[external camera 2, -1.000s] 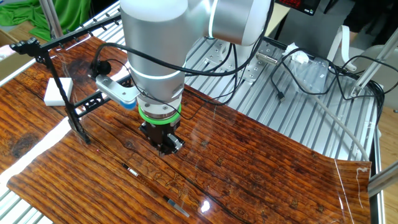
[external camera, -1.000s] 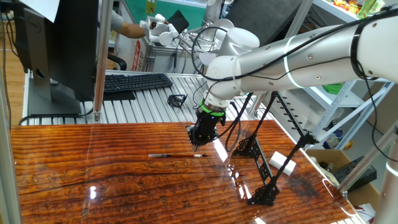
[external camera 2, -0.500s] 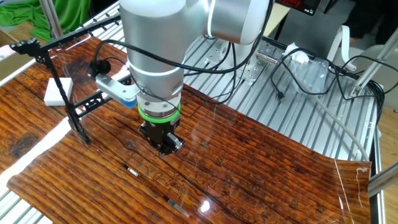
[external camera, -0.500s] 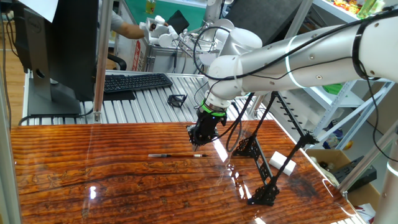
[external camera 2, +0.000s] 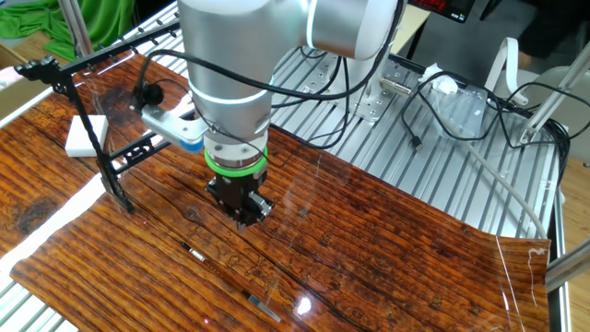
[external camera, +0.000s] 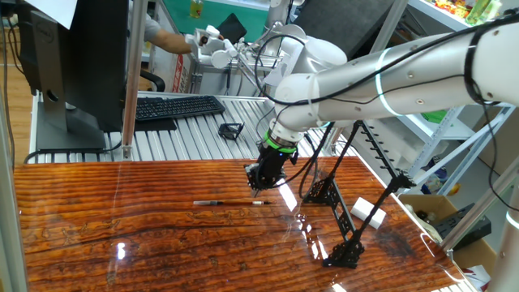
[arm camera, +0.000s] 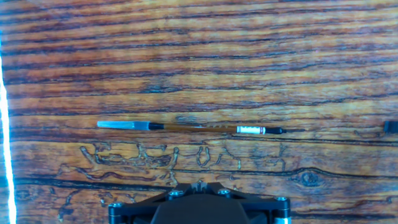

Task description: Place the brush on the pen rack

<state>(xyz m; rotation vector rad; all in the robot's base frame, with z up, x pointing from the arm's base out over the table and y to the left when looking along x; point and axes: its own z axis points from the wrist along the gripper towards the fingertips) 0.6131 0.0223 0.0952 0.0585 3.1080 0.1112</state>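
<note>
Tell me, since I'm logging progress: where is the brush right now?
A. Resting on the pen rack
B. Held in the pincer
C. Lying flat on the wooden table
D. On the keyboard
C: the brush lies flat on the table, apart from the shut, empty pincer and the rack.

From my side view, the brush (external camera: 229, 202) lies flat on the desk (external camera: 97, 235), well left of the pen rack (external camera: 340, 207), which stands near the desk's right edge. My claw (external camera: 257, 186) hangs just behind the brush's right end, apart from it. Behind the desk, a keyboard (external camera: 174, 106) sits on the slatted surface, with a small wire frame (external camera: 231, 130) to its right. Looking down from the hand, I see the brush (arm camera: 186, 128) lying crosswise ahead of the claw.
</note>
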